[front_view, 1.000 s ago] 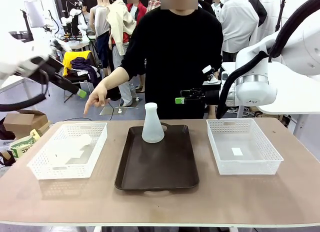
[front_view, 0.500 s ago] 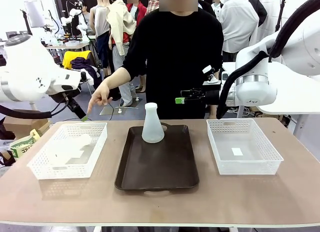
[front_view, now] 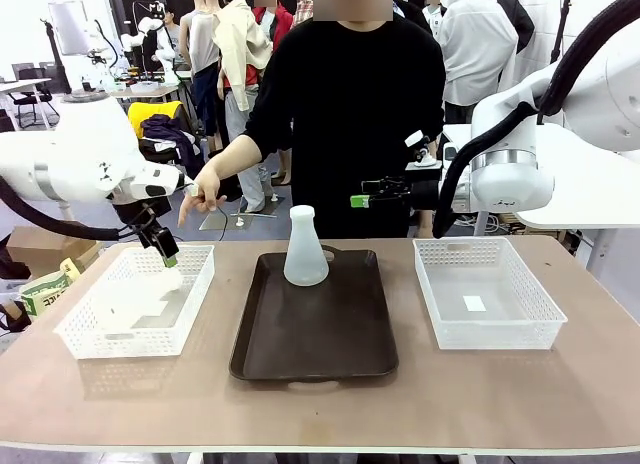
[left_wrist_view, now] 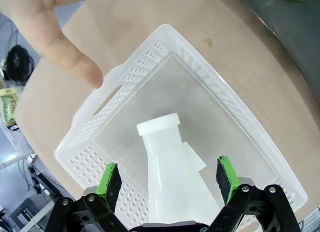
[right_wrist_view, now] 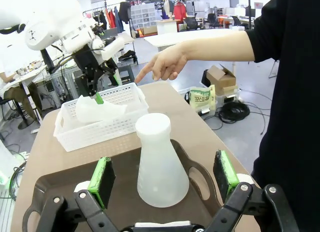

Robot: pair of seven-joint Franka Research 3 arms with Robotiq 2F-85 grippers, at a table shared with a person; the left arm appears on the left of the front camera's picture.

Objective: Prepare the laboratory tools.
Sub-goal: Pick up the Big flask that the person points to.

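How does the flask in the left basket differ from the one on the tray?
The basket flask lies on its side in the white left basket; the tray flask stands upright on the dark tray. The open left gripper hovers over the basket flask; the tray flask stands untouched. Both are translucent milky-white conical flasks with narrow necks.

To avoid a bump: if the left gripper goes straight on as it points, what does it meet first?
Probably the flask lying in the basket, in line between the fingers of the open left gripper; how far off is unclear.
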